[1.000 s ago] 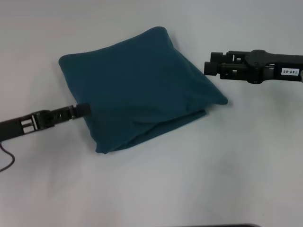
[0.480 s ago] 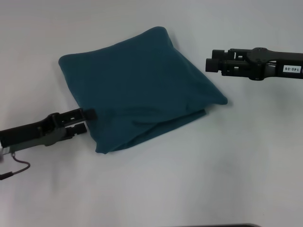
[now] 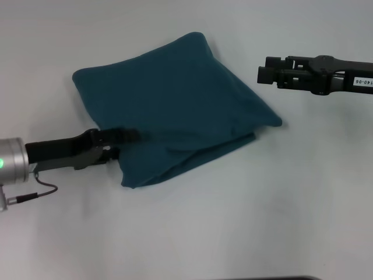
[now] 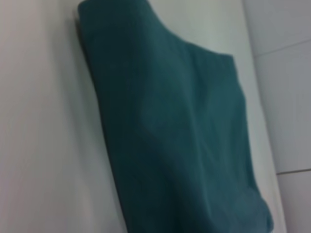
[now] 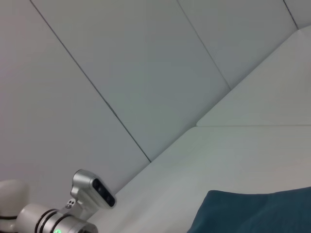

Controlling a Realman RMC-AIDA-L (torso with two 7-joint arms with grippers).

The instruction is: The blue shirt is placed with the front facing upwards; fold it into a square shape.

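Shirt (image 3: 175, 105) sat mid-table, already folded to a rough square, print hidden. Left gripper (image 3: 125, 136) nosed its left edge, jaws unclear; right gripper (image 3: 263, 74) hovered clear, jaws unreadable. Only tidying looked left.

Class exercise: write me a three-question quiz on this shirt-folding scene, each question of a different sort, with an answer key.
1. True or false: the blue shirt lies spread out flat with its sleeves out.
2. Which gripper reaches the shirt's edge? A) the left gripper B) the right gripper
3. Fill in: the shirt rests on a plain white ____.

Key:
1. False; it is a folded, roughly square bundle.
2. A; the right gripper hangs off the cloth, over the table.
3. table
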